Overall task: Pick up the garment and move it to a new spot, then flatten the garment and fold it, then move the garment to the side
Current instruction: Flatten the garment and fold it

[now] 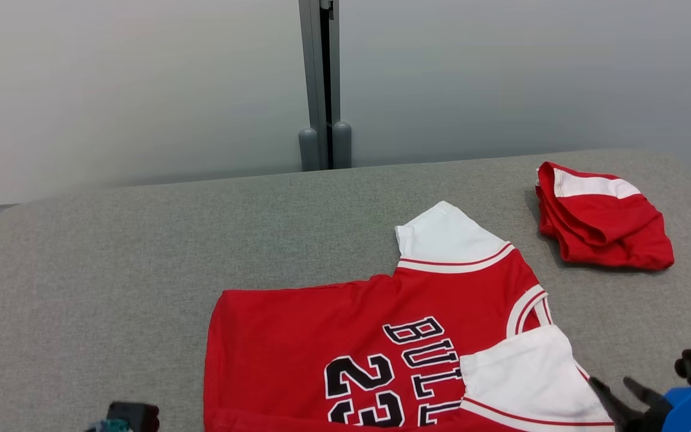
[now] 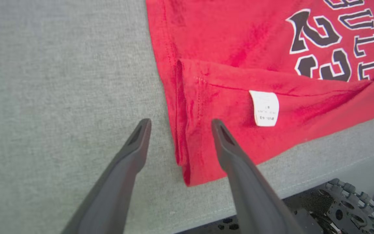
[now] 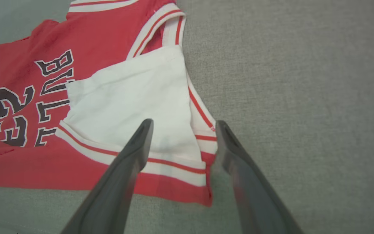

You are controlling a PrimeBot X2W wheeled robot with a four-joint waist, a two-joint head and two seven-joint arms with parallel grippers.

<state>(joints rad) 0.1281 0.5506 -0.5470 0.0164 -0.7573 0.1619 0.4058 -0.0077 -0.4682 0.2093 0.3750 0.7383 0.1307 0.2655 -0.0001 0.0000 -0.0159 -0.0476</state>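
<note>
A red short-sleeved basketball jersey [image 1: 345,324] with white sleeves and black "BULLS 23" lettering is shown lying on the grey felt-covered table [image 1: 111,270], close to the front edge, collar toward the robot's right. Its near long edge is turned over onto the body as a narrow band, on which a white care label [image 2: 265,108] is exposed. The near white sleeve [image 3: 131,97] is laid inward over the lettering, and the far white sleeve [image 1: 447,237] is spread flat. A second, folded red-and-white garment [image 1: 603,222] is set well apart at the far right.

The left gripper [image 2: 180,123] is seen with its two dark fingers spread wide, one over bare table and one over the hem end of the band; nothing is held. The right gripper [image 3: 184,123] is likewise wide open and empty, one finger over the near sleeve and the other at the jersey's edge. Whether the fingertips touch the cloth cannot be told.

The jersey is judged light, soft and limp: unsupported parts may be expected to sag, and stacked layers to slide on one another. Hold is best taken at both ends of the folded edge together, through all layers at hem and shoulder trim, so that the fold is carried evenly.
</note>
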